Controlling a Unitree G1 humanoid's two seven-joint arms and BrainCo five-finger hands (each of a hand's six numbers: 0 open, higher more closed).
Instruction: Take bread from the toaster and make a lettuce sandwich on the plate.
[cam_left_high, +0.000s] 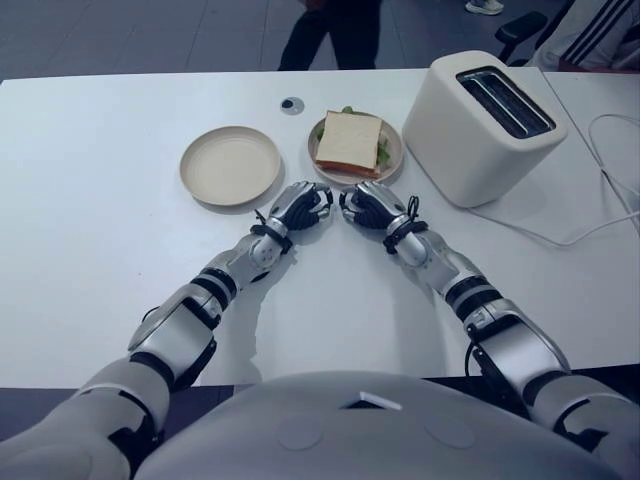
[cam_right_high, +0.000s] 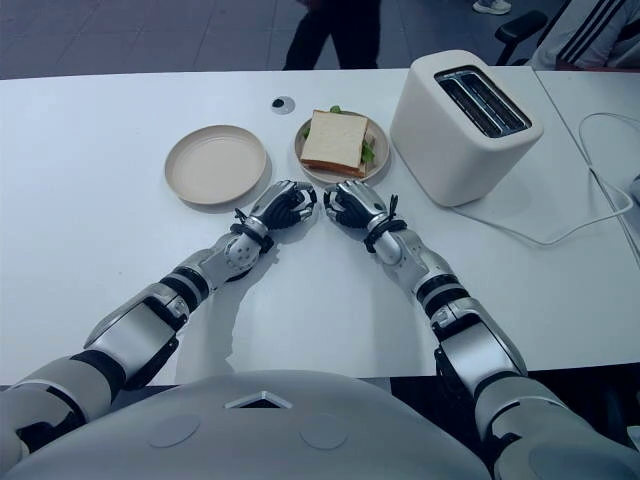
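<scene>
A sandwich (cam_left_high: 349, 141) of white bread with green lettuce showing at its edges lies on a beige plate (cam_left_high: 393, 160) at the table's middle back. The white toaster (cam_left_high: 481, 126) stands to its right, and I see no bread in its dark slots. My left hand (cam_left_high: 298, 209) and right hand (cam_left_high: 369, 208) rest on the table side by side just in front of the plate. Both have their fingers curled and hold nothing.
A second beige plate (cam_left_high: 230, 165) lies to the left of the sandwich, with nothing on it. A small dark round grommet (cam_left_high: 291, 104) sits in the tabletop behind the plates. The toaster's white cable (cam_left_high: 560, 238) runs across the table on the right.
</scene>
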